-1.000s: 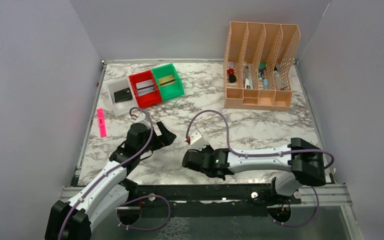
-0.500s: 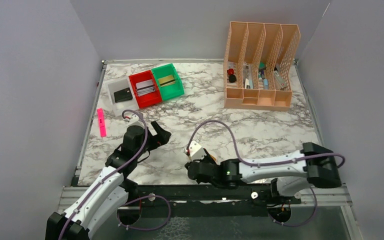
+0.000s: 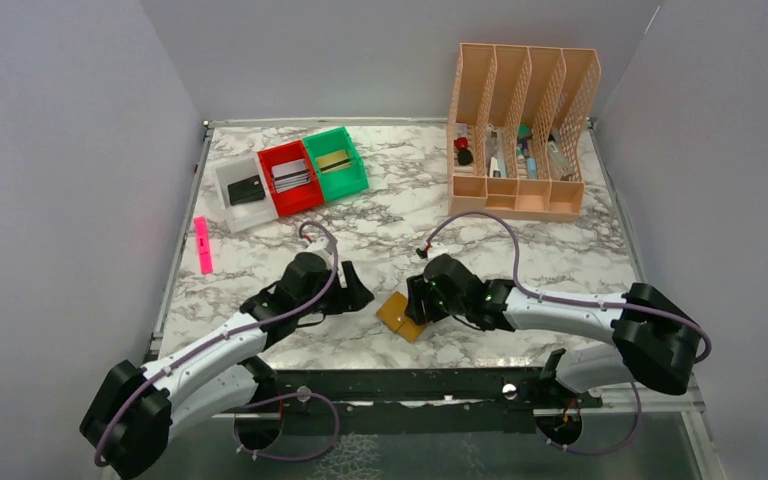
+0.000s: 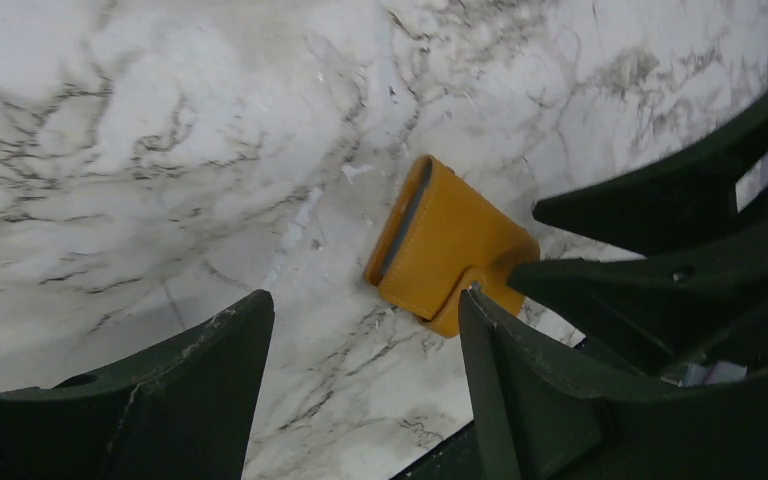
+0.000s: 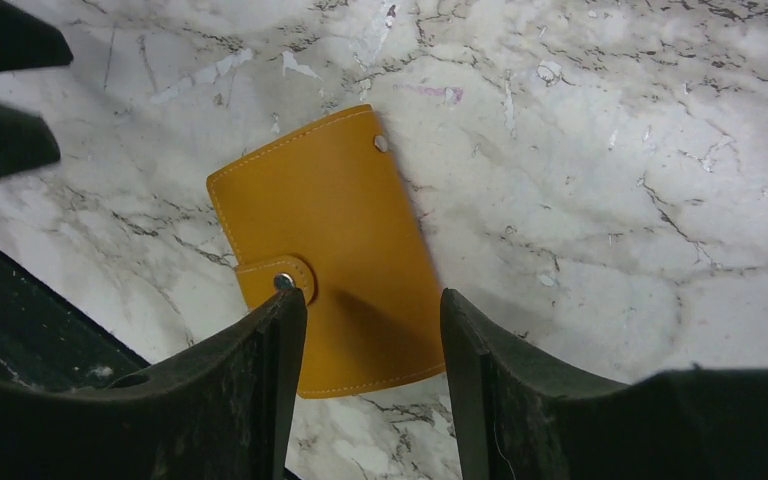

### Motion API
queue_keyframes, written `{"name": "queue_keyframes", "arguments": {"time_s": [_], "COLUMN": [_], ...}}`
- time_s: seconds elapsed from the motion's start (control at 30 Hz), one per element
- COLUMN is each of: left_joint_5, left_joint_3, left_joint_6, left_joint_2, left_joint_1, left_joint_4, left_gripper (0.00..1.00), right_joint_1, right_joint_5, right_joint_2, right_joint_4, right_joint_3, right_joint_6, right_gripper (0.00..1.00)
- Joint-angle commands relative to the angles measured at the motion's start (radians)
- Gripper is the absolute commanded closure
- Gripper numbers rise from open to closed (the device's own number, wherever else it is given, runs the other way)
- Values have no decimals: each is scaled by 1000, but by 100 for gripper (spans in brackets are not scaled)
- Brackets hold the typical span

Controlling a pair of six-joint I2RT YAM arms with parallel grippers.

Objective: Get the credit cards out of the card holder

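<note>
The flat tan-yellow leather card holder (image 5: 330, 230) lies closed on the white marble-pattern tabletop (image 3: 520, 250), close to the near edge and between my two arms. Its small strap with the metal snap button (image 5: 282, 281) is fastened over one long side. At one short end a thin grey strip shows, but I cannot tell if this is card edges or lining. No card is out of it.

My right claw (image 3: 422, 300) hangs directly over the holder with the jaws apart. One finger stands over the strap, the other over the opposite side, and it grips nothing. My left claw (image 3: 355, 297) is just beside the holder on the other side. It is also spread open and empty, with only bare marble between its fingers.

So I judge that I am at the very first step: to get hold of the holder and open it. The next move calls for one claw to press or pinch the body so it does not slide. The other claw must catch the free end of the strap and pull the snap loose. The leather is thin and lies flat, so the fingertip must come low and exact.
</note>
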Motion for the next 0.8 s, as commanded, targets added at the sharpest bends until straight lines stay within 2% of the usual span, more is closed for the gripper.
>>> {"name": "queue_keyframes", "arguments": {"time_s": [0.0,0.17,0.37,0.63,0.77], "left_joint_5": [-56,-81,-87,-174,-243], "left_joint_3": [45,79,100,174,254], "left_joint_6": [-33,-36,-44,-53,-42], "left_joint_2": [51,123,209,354,448], "left_joint_1": [-122,-208,-288,-401,-446], "left_joint_4": [80,90,95,84,0], "left_gripper": [31,38,42,44,45], "right_joint_1": [-54,-106,-115,-115,-113], "right_joint_5": [-208,-250,-302,-244,-211], "right_joint_2": [45,98,87,-21,-71], "right_joint_4": [122,173,222,299,343], "right_joint_3": [-26,-61,-123,-295,-367], "right_joint_6": [5,12,38,291,383], "right_gripper": [44,46,55,71,73]}}
